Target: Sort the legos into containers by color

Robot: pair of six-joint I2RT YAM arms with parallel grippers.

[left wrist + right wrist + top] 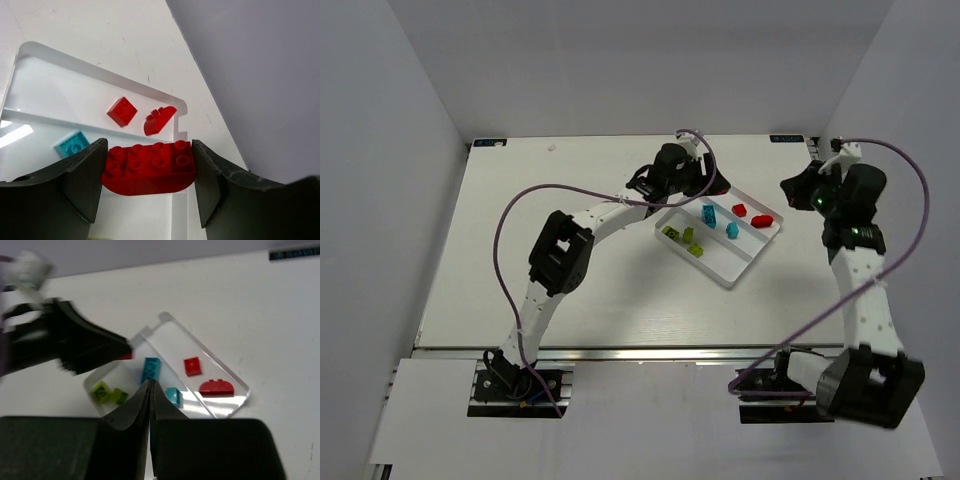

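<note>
My left gripper is shut on a red arched brick and holds it above the far end of the white tray, over the divider beside the red compartment. That compartment holds a small red square brick and a red arch brick. A cyan brick lies in the middle compartment. In the top view the left gripper is at the tray's far corner. My right gripper is shut and empty, raised to the right of the tray.
The middle compartment holds two cyan bricks. The near compartment holds lime green bricks. Grey walls stand close to the table's left, right and far sides. Purple cables arc above both arms.
</note>
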